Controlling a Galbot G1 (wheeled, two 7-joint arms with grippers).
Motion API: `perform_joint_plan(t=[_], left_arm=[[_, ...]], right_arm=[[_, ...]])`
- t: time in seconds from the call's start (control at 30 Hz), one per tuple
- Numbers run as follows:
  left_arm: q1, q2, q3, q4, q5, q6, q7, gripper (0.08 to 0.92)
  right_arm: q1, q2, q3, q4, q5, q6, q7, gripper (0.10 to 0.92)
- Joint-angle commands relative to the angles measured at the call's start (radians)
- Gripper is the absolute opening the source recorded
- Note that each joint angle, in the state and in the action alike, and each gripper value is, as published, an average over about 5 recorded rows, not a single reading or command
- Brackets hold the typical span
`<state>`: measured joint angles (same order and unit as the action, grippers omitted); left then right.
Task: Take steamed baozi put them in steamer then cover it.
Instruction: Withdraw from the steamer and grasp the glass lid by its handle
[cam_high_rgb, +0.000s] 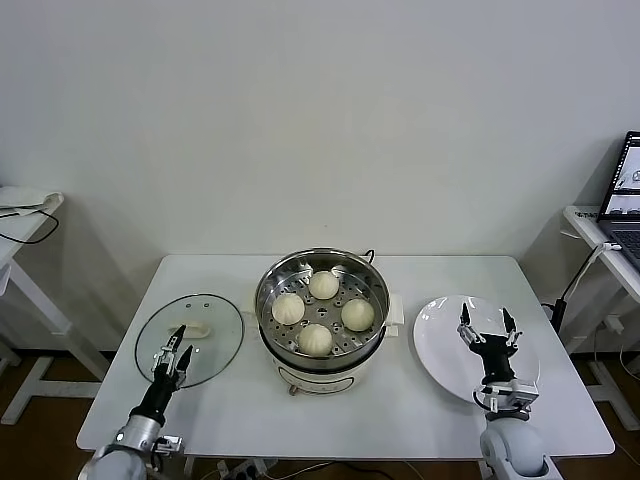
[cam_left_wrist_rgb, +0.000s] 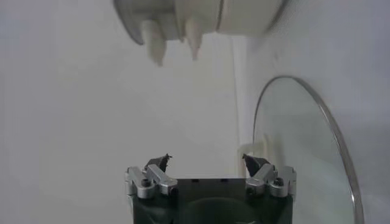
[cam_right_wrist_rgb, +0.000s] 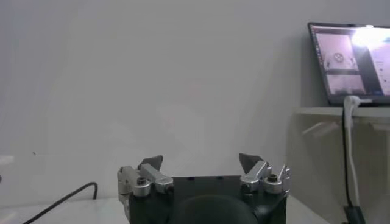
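Since all four buns (cam_high_rgb: 322, 312) already sit on the perforated tray inside the steamer (cam_high_rgb: 270, 283), you can count the loading as finished; what remains is the covering. The glass lid (cam_high_rgb: 222, 335) lies flat on the bench (cam_high_rgb: 400, 415), just to the left of the steamer, its white handle (cam_high_rgb: 197, 329) pointing up. Your left hand (cam_high_rgb: 173, 358) hovers over that lid with its fingers spread and nothing between them, so it looks poised to start the pickup. Next, you would need to bring it over the handle, line the fingers up across the handle's narrow side, lower, and close before lifting the lid across to the pot.

Your right hand (cam_high_rgb: 487, 329) is also spread wide and empty, poised above the white plate (cam_high_rgb: 435, 340) on the right of the bench, which now holds no buns.

From the left wrist camera you only get one side of the lid and a sliver of the handle, with the steamer base blurred at the edge. The left fingertips are not touching the glass. The right wrist camera shows only wall and a laptop (cam_right_wrist_rgb: 352, 64), nothing of the plate.
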<state>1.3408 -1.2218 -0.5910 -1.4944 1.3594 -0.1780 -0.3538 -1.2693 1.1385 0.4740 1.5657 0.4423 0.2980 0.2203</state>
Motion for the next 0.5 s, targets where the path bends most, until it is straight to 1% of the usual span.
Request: perform_joint_plan(t=[0.03, 0.5], left_arm=[[-0.096, 0.002, 0.005, 0.074, 0.016, 0.032, 0.029, 0.823], [-0.147, -0.006, 0.025, 0.126, -0.017, 0.048, 0.069, 0.823]], right_arm=[[-0.028, 0.032, 0.025, -0.001, -0.012, 0.006, -0.006, 0.823], [-0.035, 0.043, 0.027, -0.003, -0.023, 0.016, -0.014, 0.823]])
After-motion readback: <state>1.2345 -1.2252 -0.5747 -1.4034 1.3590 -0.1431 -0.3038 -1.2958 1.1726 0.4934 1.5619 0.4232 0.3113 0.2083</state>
